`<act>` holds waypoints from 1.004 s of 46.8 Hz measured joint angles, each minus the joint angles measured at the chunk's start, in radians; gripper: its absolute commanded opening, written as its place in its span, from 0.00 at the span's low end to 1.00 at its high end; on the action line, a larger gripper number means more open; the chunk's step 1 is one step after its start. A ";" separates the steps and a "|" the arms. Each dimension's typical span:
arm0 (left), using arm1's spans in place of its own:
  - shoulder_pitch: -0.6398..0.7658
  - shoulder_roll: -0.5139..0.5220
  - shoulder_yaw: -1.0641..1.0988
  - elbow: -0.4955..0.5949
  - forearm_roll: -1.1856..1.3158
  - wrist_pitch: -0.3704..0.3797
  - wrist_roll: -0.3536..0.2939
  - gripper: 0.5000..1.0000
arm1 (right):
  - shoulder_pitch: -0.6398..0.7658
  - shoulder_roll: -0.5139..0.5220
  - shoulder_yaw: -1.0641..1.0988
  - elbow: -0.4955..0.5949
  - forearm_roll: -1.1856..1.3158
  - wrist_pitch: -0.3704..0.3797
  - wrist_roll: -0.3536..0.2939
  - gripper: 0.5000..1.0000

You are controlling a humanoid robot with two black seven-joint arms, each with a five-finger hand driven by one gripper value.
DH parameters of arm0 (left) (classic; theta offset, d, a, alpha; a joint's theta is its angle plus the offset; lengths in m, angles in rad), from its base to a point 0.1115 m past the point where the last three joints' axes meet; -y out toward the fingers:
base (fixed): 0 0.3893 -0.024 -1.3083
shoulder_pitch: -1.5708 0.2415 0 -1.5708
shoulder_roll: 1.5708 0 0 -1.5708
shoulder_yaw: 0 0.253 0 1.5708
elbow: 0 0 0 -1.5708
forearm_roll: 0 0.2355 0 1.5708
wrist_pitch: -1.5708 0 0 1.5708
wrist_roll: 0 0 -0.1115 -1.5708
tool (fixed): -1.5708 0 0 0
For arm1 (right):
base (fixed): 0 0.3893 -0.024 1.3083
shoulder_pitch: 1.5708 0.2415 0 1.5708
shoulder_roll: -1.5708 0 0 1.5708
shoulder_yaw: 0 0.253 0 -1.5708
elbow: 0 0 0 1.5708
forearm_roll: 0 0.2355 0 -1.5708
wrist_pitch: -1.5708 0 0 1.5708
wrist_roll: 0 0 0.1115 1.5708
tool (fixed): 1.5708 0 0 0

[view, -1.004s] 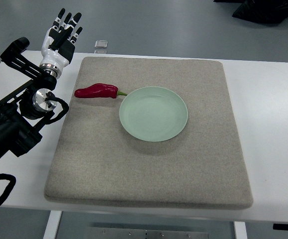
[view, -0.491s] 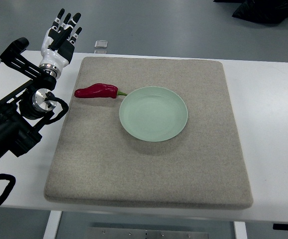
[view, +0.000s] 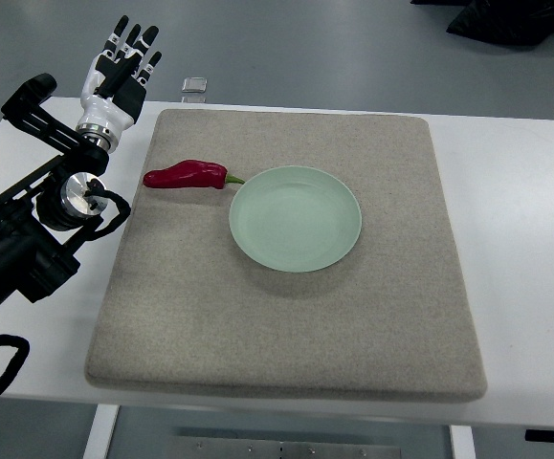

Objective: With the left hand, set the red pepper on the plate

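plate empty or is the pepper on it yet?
Empty. The plate shows only bare green surface; the red pepper lies on the mat just left of it, and the left hand is open, holding nothing.

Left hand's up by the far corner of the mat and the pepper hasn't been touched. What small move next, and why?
Probably bring the left robot hand toward you and down over the red pepper. Its fingers are spread and empty beyond the table's far edge, while the pepper lies on the mat just left of the plate.
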 measured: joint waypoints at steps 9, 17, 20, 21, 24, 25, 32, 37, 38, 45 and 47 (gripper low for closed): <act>0.005 0.000 0.001 0.000 -0.001 -0.001 0.000 1.00 | 0.000 0.000 0.000 0.000 0.000 0.000 0.000 0.86; 0.002 0.002 0.004 0.014 0.000 0.000 0.000 1.00 | 0.000 0.000 0.000 0.000 0.000 0.000 0.000 0.86; 0.000 0.003 0.008 0.019 0.001 0.000 0.000 1.00 | 0.000 0.000 0.000 0.000 0.000 0.000 0.000 0.86; 0.000 0.003 0.008 0.020 0.002 0.000 0.000 1.00 | -0.001 0.000 0.000 0.000 0.000 0.000 0.000 0.86; -0.001 0.004 0.010 0.020 0.003 0.000 0.000 1.00 | -0.001 0.000 0.000 0.000 0.000 0.000 0.000 0.86; -0.002 0.005 0.010 0.020 0.003 0.000 0.000 1.00 | -0.001 0.000 0.000 0.000 0.000 0.000 0.000 0.86; -0.002 0.005 0.010 0.018 0.013 0.000 0.000 1.00 | -0.001 0.000 0.000 0.000 0.000 0.000 -0.001 0.86; -0.002 0.004 0.009 0.014 0.034 0.000 0.000 1.00 | 0.000 0.000 0.000 0.000 0.000 0.000 -0.001 0.86; -0.002 0.004 0.009 0.013 0.042 0.000 0.000 1.00 | 0.000 0.000 0.000 0.000 0.000 0.000 -0.001 0.86; -0.001 0.003 0.009 0.013 0.112 0.000 0.000 1.00 | -0.001 0.000 0.000 0.000 0.000 0.000 -0.001 0.86; -0.001 0.002 0.009 0.012 0.130 0.002 -0.001 1.00 | -0.001 0.000 0.000 0.000 0.000 0.000 0.000 0.86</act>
